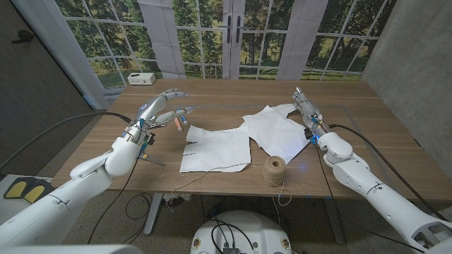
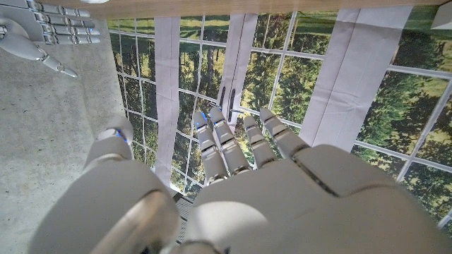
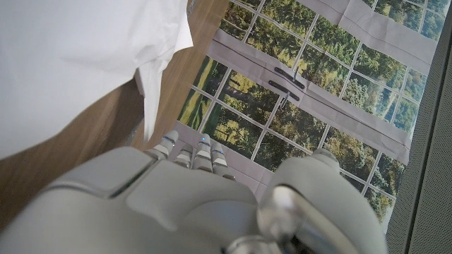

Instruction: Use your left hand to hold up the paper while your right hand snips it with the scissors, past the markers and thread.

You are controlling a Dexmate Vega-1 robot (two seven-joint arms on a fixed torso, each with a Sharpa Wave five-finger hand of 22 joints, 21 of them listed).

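Twine ball (image 1: pixel 275 170) sits nearest me by the counter's (image 1: pixel 367 134) front edge, touching the white paper (image 1: pixel 233 141) spread mid-counter. I see my left hand (image 1: pixel 161 109) raised with fingers apart, holding nothing, beside markers (image 1: pixel 179 121). Right hand (image 1: pixel 305 107) stands at the paper's right edge; grip unclear.

We saw a wooden table (image 1: pixel 353 152). On it lay white paper (image 1: pixel 219 148) near the middle, with more crumpled sheets (image 1: pixel 275 127) beside it, a twine ball (image 1: pixel 275 170) near the front edge, markers (image 1: pixel 179 122) left of the paper, and a white box (image 1: pixel 141 78) at the far left corner.
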